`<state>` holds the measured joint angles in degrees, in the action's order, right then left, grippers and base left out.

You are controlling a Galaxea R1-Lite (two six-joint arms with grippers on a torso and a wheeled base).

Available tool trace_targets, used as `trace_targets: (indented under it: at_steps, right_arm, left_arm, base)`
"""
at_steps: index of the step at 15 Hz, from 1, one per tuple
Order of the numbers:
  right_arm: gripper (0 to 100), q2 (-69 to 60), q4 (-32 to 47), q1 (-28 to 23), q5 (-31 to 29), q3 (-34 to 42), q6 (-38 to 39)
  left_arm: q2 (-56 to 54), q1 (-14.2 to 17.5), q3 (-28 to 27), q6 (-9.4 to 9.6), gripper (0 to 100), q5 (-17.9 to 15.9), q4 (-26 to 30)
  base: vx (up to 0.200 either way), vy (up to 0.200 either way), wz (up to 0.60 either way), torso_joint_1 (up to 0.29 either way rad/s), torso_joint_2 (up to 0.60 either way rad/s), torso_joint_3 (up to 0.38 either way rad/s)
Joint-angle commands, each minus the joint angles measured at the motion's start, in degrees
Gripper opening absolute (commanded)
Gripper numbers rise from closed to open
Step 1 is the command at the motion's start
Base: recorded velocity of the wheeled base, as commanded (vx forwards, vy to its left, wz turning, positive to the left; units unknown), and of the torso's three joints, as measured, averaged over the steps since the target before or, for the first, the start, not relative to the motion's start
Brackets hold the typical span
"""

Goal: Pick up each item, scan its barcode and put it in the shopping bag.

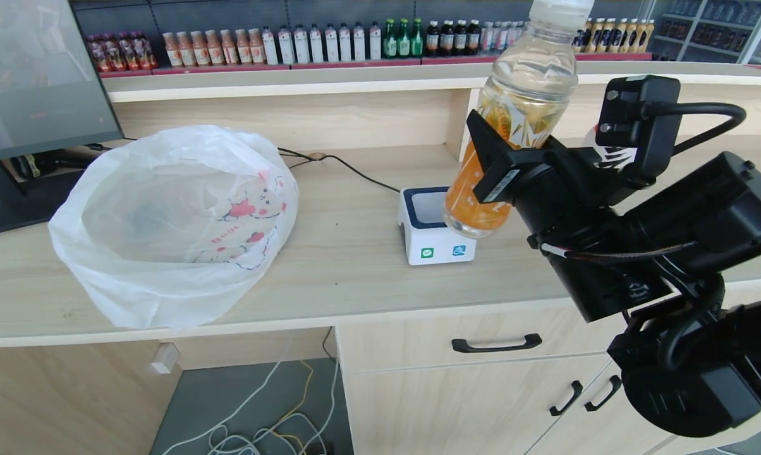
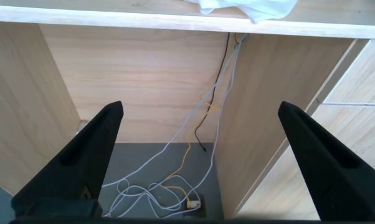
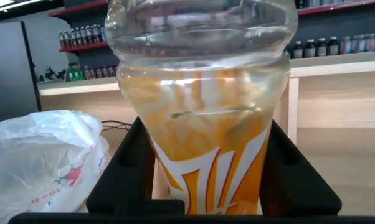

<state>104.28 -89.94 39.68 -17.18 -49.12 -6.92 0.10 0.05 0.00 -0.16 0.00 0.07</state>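
My right gripper (image 1: 504, 165) is shut on a clear drink bottle (image 1: 513, 120) with an orange label and white cap, held tilted in the air. The bottle's base hangs just above the white barcode scanner (image 1: 432, 229) on the counter. From the right wrist, the bottle (image 3: 206, 124) stands between the black fingers (image 3: 122, 174). A white plastic shopping bag (image 1: 178, 221) lies open-mouthed on the counter to the left of the scanner; it shows again as the bag (image 3: 41, 158) beside the bottle. My left gripper (image 2: 200, 162) is held open in front of the counter, at about the height of its top, facing the floor cables.
A dark monitor (image 1: 36, 76) stands at the counter's far left. A black cable (image 1: 349, 167) runs along the counter behind the scanner. Shelves of bottles (image 1: 368, 41) line the back wall. Drawers with black handles (image 1: 495, 344) sit under the counter (image 1: 355, 278).
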Motion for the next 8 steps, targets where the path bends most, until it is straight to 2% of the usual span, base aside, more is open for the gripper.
trace_targets:
  at_steps: [1, 6, 8]
  right_arm:
    - [0, -1.2, -0.1, -1.1, -0.1, 0.0, 0.1]
    - [0, -1.7, -0.1, -1.2, -0.1, 0.3, 0.1]
    - [0, -2.5, -0.1, -1.2, -0.1, 0.6, 0.1]
  left_arm:
    - [0.0, 0.0, 0.0, -0.02, 100, 0.0, 0.0]
    - [0.0, 0.0, 0.0, -0.02, 100, 0.0, 0.0]
    - [0.0, 0.0, 0.0, 0.07, 100, 0.0, 0.0]
  base:
    - [0.0, 0.2, 0.0, -0.007, 0.0, 0.002]
    - [0.0, 0.2, 0.0, 0.001, 0.0, 0.003]
    - [0.0, 0.0, 0.0, 0.0, 0.0, 0.0]
